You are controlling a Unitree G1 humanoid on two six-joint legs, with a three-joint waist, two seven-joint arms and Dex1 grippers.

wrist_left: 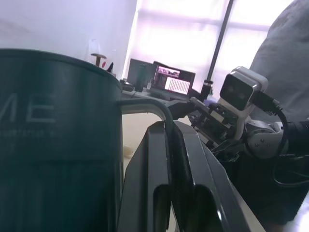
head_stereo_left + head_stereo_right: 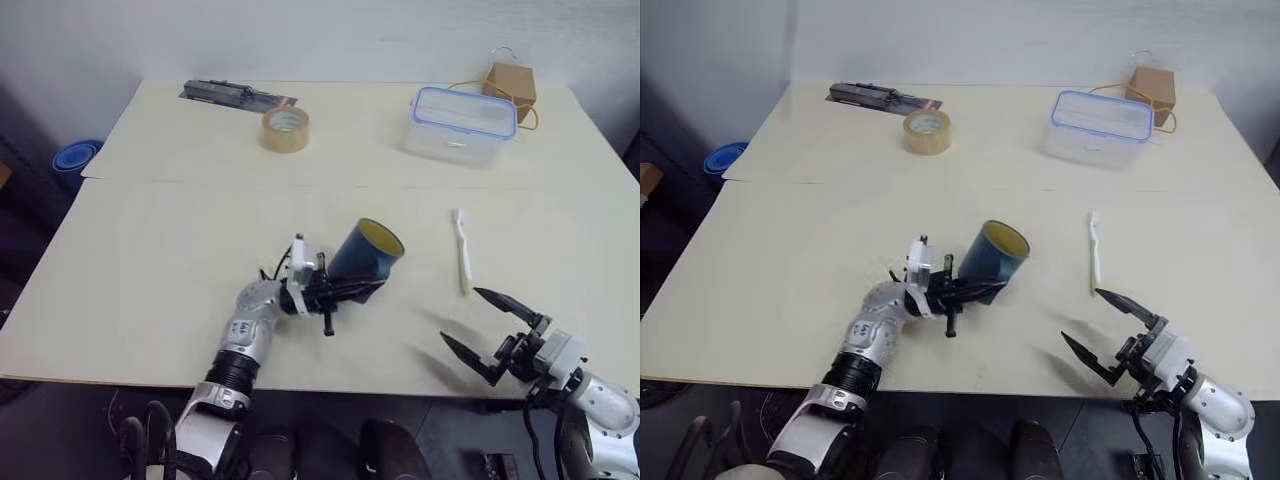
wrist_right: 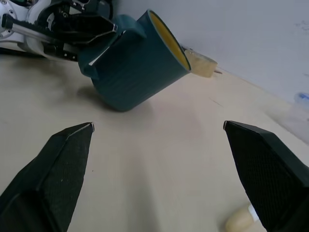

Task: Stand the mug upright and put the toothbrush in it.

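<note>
— Where's the mug (image 2: 366,251)?

— My left gripper (image 2: 352,290) has its fingers pinched on the handle, holding it tilted near the table's (image 2: 150,250) front edge.

— And the toothbrush (image 2: 462,250)?

— Flat toward the right edge, beyond my right gripper (image 2: 478,322), whose fingers are spread wide, empty
</note>
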